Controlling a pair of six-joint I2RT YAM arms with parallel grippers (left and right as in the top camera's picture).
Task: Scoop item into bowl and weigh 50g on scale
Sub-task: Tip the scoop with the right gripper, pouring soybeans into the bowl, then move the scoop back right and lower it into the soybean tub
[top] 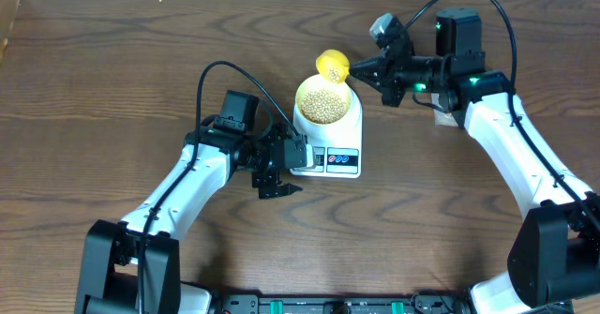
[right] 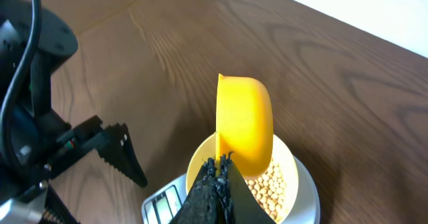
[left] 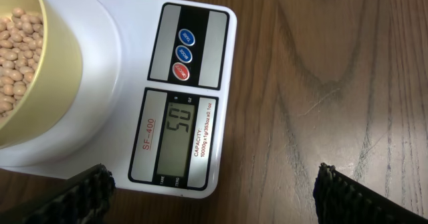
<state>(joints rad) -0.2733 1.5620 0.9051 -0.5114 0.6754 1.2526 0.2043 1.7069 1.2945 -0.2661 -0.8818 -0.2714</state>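
Nearest the robot, left gripper (top: 281, 190): hovering over the table (top: 112, 117) just beside the scale (top: 339, 160), jaws standing wide apart and holding nothing.
Scale: lying flat mid-table, its display (left: 175, 140) showing 50.
Bowl (left: 60, 77): sitting on the scale's platform, carrying a heap of beans (top: 324, 105).
Right gripper (top: 358, 70): clamping tight on the yellow scoop (right: 244, 120), which is hanging tipped on its side over the bowl's far rim.

Reaches in from the near left with the left arm, elbow bent, left gripper (top: 279, 188) spread wide, holding nothing. Stretches the right arm in from the right, forearm raised, right gripper (top: 360, 68) pinched tight on the scoop (right: 244, 124) handle, pointing left.
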